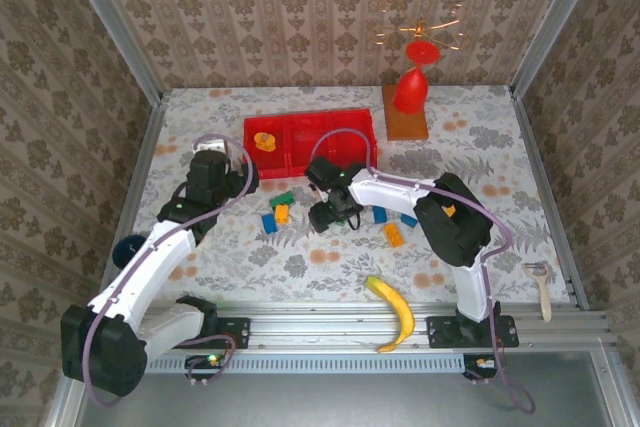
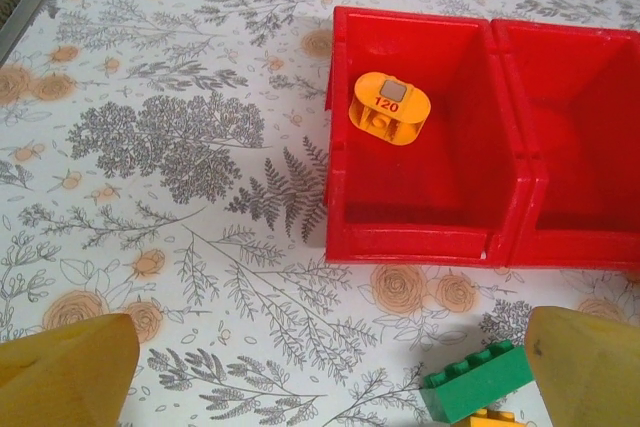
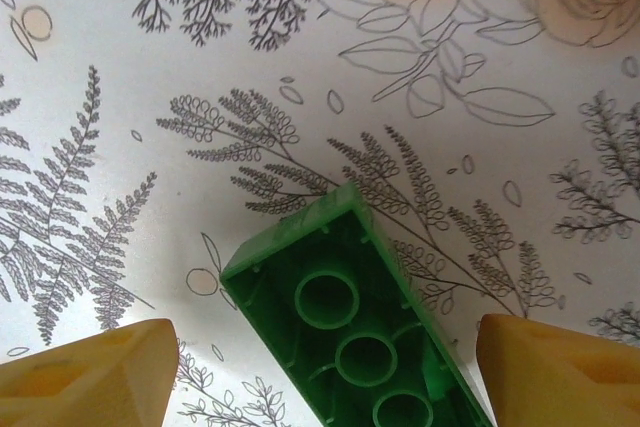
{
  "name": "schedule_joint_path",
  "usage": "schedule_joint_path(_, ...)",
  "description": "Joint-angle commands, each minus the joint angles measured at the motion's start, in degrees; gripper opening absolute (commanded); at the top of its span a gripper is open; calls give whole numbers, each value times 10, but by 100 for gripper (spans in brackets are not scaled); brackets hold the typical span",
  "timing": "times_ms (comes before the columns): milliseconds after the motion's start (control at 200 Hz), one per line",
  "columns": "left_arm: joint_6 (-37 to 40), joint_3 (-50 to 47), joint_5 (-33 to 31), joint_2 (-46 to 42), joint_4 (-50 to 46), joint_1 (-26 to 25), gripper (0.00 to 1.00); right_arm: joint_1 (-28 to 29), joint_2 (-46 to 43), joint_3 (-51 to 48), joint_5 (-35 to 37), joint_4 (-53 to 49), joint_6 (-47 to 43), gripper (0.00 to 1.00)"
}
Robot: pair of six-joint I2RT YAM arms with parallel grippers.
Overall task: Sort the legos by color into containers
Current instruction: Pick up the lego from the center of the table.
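**While my right gripper [image 3: 325, 332] straddles a green lego [image 3: 350, 322], my left gripper [image 2: 325, 352] hangs wide by the tray [image 2: 420, 245]**

Because that green lego lies underside-up between the right fingers [image 3: 90, 377], I see cloth along its left flank. On its right flank I cannot tell whether the finger touches. The jaws stand spread, not pinching.

From above I count eight legos on the cloth. Left of the right gripper sit a second green lego [image 1: 285, 197], an orange lego [image 1: 281, 212] and a blue lego [image 1: 270, 224], bunched close. To its right are two more blue legos [image 1: 380, 214] [image 1: 408, 220] and two more orange ones [image 1: 394, 235]. One orange piece [image 2: 390, 109] lies in the tray's left compartment.

The tray has three compartments in a row at the far middle. My left gripper hovers near its left corner, fingers [image 2: 70, 372] wide apart over bare cloth. Open cloth runs from there to the left rail [image 1: 148, 152].

One red goblet [image 1: 413, 87] on a wooden base [image 1: 405, 122] stands just beside the tray's right end. One banana [image 1: 395, 312] lies near the front rail, and one small tool [image 1: 541, 287] near the right rail.
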Motion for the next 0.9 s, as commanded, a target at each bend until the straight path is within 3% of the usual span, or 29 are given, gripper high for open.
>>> schedule_joint_path(0, -16, -7, -5, -4, -1, 5, 100, 10, 13, 16, 7, -31, -8, 77)
schedule_joint_path(540, -26, -20, 2, -9, -4, 18, 100, 43, 58, 59, 28, -55, 12, 51)
schedule_joint_path(895, -28, -25, 5, -16, -6, 32, 100, 43, 59, 75, 77, -57, 61, 26)
